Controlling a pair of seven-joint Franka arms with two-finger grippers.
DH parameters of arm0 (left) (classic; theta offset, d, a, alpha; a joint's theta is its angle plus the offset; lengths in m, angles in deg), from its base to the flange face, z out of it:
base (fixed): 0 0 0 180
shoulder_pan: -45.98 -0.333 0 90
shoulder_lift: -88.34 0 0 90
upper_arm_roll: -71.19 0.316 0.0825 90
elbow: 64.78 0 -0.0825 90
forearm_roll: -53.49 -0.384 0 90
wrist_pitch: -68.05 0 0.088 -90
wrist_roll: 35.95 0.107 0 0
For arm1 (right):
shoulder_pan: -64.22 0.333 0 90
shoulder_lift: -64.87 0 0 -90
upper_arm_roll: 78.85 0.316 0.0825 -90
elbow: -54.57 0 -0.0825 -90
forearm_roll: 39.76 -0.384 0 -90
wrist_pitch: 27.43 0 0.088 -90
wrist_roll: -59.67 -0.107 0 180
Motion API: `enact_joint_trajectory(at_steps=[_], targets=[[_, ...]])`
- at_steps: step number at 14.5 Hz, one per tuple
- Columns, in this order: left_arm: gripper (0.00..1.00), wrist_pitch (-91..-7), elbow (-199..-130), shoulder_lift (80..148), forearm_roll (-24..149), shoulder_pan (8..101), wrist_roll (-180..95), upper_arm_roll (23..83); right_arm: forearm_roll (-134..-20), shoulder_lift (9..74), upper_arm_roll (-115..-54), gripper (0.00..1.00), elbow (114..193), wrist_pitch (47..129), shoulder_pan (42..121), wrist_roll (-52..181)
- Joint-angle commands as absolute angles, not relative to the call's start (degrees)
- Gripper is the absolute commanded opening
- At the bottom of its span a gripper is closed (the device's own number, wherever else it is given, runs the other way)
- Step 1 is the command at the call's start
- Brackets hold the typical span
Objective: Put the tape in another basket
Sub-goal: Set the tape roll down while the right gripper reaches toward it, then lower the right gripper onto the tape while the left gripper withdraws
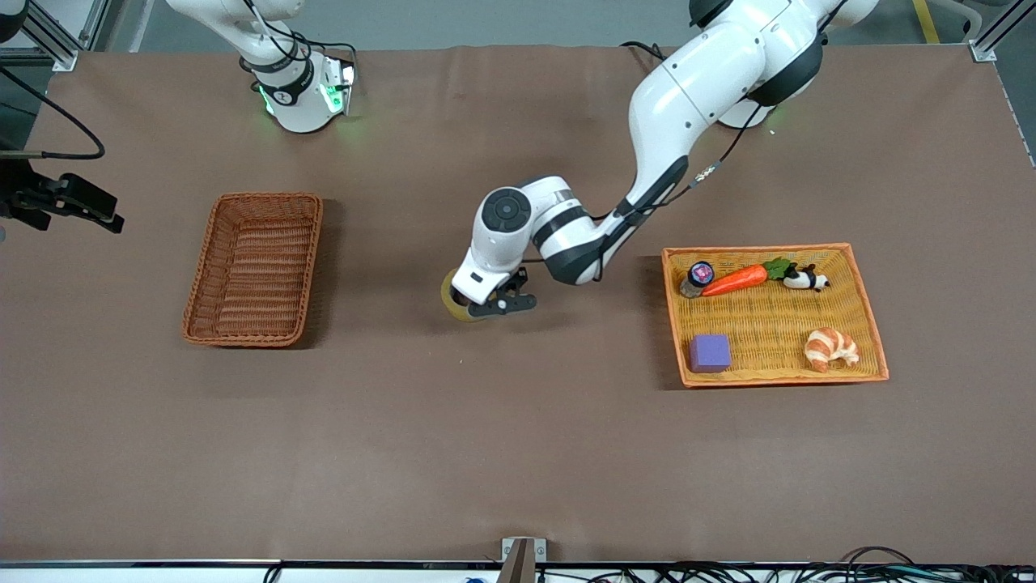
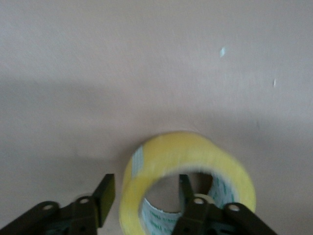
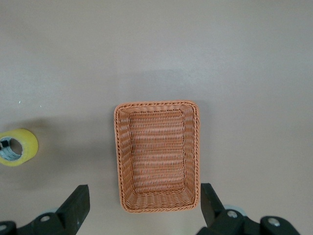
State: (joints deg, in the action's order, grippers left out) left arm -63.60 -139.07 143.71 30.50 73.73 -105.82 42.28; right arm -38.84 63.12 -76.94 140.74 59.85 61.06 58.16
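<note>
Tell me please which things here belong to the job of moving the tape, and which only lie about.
Belong to the job:
tape
basket
left gripper, at the tape

Only lying about, all in the orange tray:
carrot
croissant
purple block
small jar
black-and-white toy

Glossy translucent plastic tape (image 2: 188,156), rough woven wicker basket (image 1: 252,269), matt brown cloth table cover (image 1: 486,437).
</note>
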Motion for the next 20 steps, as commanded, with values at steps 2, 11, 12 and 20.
enact_joint_trajectory(at_steps=[2,11,12,20], targets=[[1.0,-55.29,-140.54,138.18,30.12,65.78,-105.04,37.98,-41.16,62.5,-76.57,1.0,140.97,61.16,62.11,58.35],[1.0,-41.9,-147.65,118.77,35.46,52.4,-82.13,41.54,-38.72,50.39,-63.92,1.0,146.14,79.59,73.08,38.59],[1.0,-41.9,-149.49,115.7,37.3,52.57,-79.31,44.35,-38.01,48.1,-63.83,1.0,146.85,82.67,75.27,36.31],[1.0,-39.45,-157.68,98.46,54.63,52.32,-48.3,62.82,-28.34,34.11,-63.83,1.0,152.99,99.81,84.61,29.79]])
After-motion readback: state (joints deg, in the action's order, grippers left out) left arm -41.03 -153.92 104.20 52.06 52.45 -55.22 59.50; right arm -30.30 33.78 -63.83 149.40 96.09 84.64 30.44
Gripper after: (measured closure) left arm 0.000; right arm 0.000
